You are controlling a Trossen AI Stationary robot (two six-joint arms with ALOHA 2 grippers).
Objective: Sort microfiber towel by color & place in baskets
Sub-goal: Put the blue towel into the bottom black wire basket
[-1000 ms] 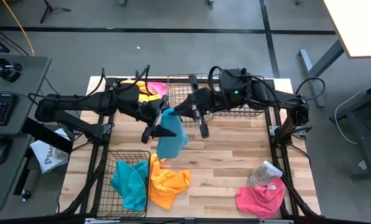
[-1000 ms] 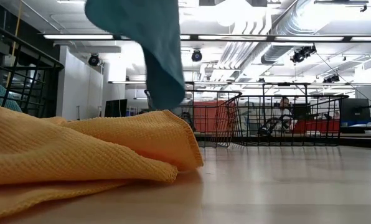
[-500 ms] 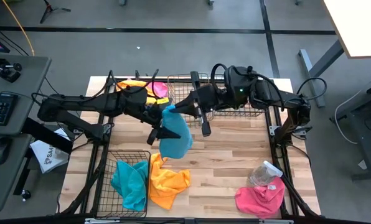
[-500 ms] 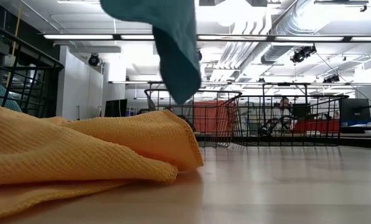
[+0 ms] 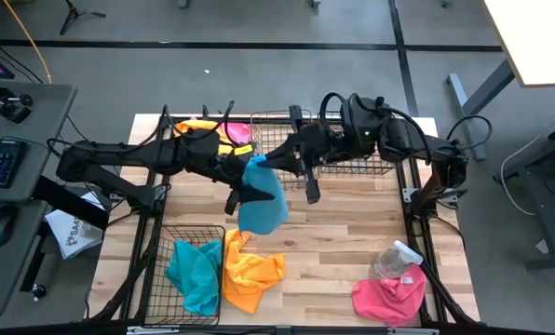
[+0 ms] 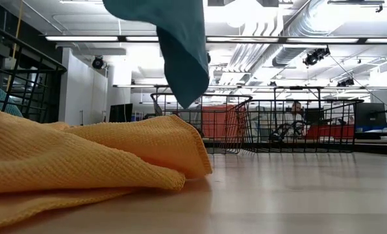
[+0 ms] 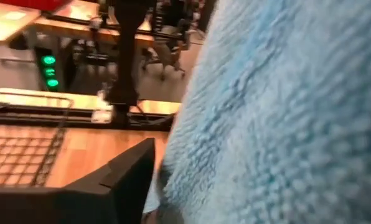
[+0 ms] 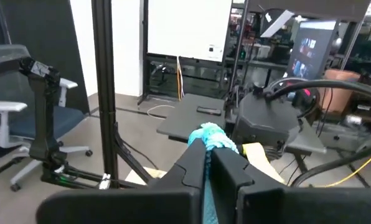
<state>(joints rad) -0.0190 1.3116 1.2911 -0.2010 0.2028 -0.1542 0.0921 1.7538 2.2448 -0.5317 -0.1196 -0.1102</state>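
Note:
A turquoise towel (image 5: 263,209) hangs over the table's middle with my right gripper (image 5: 259,165) shut on its top; in the low view its lower end (image 6: 184,71) is clear of the tabletop. My left gripper (image 5: 243,197) stands open at the towel's upper left edge. In the left wrist view, one finger (image 7: 123,180) shows beside the cloth (image 7: 279,112), which hides the other. An orange towel (image 5: 251,274) lies on the table. Another turquoise one (image 5: 192,274) lies in the near left basket (image 5: 170,237). My right gripper pinches the turquoise towel's top tuft (image 8: 211,138) between its two shut fingers, which come about level from the table's right. The cloth hangs slack below them, lifted clear of the table. My left gripper is against the cloth; I cannot tell whether it touches.
At the far left yellow and pink cloths (image 5: 217,135) lie on the table. A further wire basket (image 5: 352,166) lies under my right arm. A pink towel (image 5: 389,296) and a clear spray bottle (image 5: 396,259) sit near the right front corner.
My right gripper has stayed nearly in place with the turquoise towel. The towel's hanging lower end has swung toward the table's right and risen slightly. It stays clear of the orange towel.

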